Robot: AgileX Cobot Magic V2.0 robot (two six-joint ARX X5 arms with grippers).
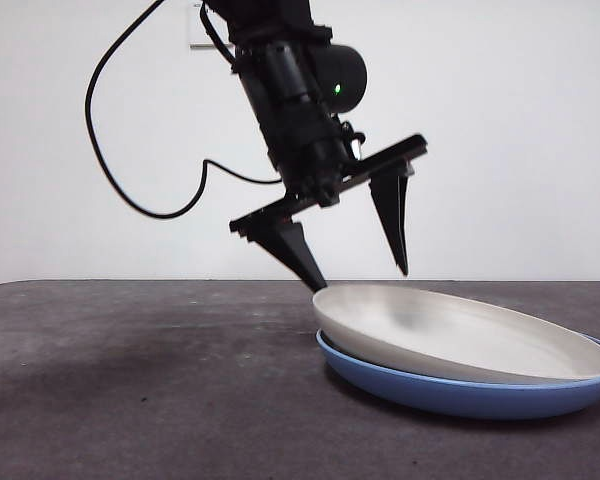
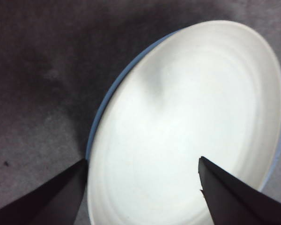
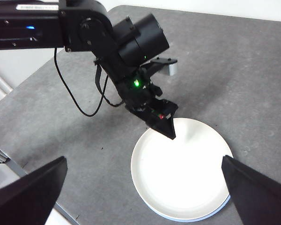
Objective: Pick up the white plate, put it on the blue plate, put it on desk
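Now my left pincer [image 1: 358,265] hangs wide open, empty, straddling the white plate [image 1: 460,335] rim at its nine o'clock edge. Nested on the blue plate [image 1: 480,398], it looks stiff, smooth and slippery, so I'd pinch that rim.

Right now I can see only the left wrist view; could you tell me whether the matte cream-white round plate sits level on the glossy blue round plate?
Observer: No. In the front view the matte cream-white round plate lies tilted on the glossy blue round plate, with its rim raised on the side nearest the left tool.
Operator: Thank you. Where do the tool's two tips stand in height?
Observer: One tip is down at the outside of that raised rim, though I cannot tell whether it touches. The other hangs above the plate's inside, clear of it.
Operator: And the other arm?
Observer: The right tool is open and holds nothing, high above the dark grey desk.
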